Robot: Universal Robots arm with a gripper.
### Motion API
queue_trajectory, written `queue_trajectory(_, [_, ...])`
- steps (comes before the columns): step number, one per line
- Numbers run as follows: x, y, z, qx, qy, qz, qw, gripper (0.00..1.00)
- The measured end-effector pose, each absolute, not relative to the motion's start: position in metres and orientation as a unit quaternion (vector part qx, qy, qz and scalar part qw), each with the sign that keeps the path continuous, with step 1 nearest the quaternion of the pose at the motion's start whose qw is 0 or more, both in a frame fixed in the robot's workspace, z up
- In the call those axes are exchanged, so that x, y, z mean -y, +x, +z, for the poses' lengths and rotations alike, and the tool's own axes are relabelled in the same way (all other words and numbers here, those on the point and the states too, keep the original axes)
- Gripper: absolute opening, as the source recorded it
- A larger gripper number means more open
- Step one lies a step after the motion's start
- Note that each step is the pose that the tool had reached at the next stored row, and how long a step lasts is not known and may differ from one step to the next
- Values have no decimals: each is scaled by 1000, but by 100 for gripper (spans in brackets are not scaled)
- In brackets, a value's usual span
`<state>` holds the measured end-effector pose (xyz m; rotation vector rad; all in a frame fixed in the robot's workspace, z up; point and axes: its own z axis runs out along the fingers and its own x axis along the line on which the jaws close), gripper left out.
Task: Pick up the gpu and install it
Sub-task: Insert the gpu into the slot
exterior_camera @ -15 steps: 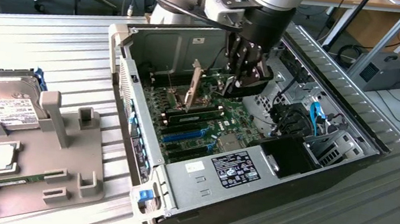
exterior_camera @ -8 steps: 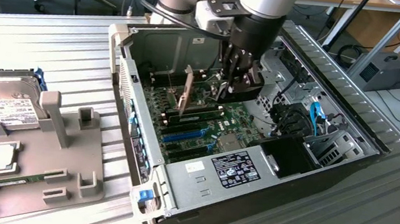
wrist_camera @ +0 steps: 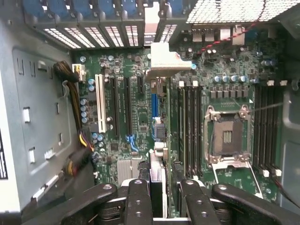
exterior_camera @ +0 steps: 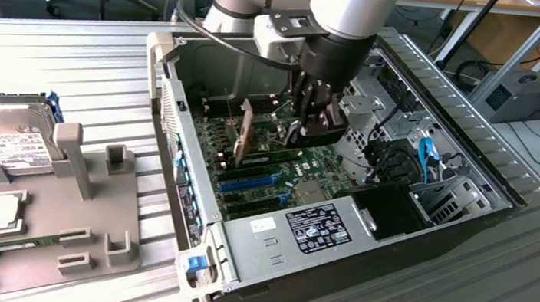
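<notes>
Desks, chair legs and cables fill the room behind a ribbed metal surface point(exterior_camera: 76, 50) on which an open PC case point(exterior_camera: 457, 135) lies on its side.

Inside it stands the gpu point(exterior_camera: 244, 136), on edge over the motherboard point(exterior_camera: 293, 177), its lower edge still above the expansion slots point(wrist_camera: 115, 110). In the wrist view the card point(wrist_camera: 158, 180) runs edge-on between the fingers point(wrist_camera: 137, 201), its grey bracket point(wrist_camera: 164, 63) reaching toward the vented rear wall of the case. The gripper point(exterior_camera: 306, 125) hangs straight down into the case on the arm, partly spread, with the card's top edge between its jaws; it looks to be clasping the gpu, though whether the pads press on the card or merely flank it is hard to tell.

So the pick-up is done and the install is in hand: the card is above the slots, and I judge it is being lined up. What remains calls for the card's edge to sit squarely along one slot and its bracket to meet the rear opening; a tilt would jam it. It is not seated yet.

Beyond the card lie the empty CPU socket point(wrist_camera: 228, 136) and memory slots point(wrist_camera: 190, 126). On the exterior view's left, outside the case, a grey parts holder point(exterior_camera: 53, 240) carries a hard drive point(exterior_camera: 14, 139).
</notes>
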<state>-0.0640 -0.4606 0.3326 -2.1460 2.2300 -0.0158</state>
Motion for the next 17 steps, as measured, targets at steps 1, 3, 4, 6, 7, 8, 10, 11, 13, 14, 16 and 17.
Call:
queue_trajectory(1, [461, -66, 331, -720, -693, -5, 23, 29])
queue_trajectory(3, [463, -69, 326, -720, -693, -5, 23, 29])
queue_trajectory(4, [464, -70, 325, -720, -693, -5, 23, 29])
queue_trajectory(6, [464, -74, 321, -720, -693, -5, 23, 29])
queue_trajectory(7, [464, -76, 319, -720, -693, -5, 23, 29])
queue_trajectory(8, [464, -79, 317, -720, -693, -5, 23, 29])
queue_trajectory(10, [464, -89, 312, -720, -693, -5, 23, 29])
queue_trajectory(11, [464, -92, 310, -720, -693, -5, 23, 29])
queue_trajectory(13, [464, -98, 306, -720, -693, -5, 23, 29])
queue_trajectory(14, [465, -100, 304, -720, -693, -5, 23, 29])
queue_trajectory(16, [465, -103, 300, -720, -693, -5, 23, 29])
queue_trajectory(17, [465, -105, 298, -720, -693, -5, 23, 29])
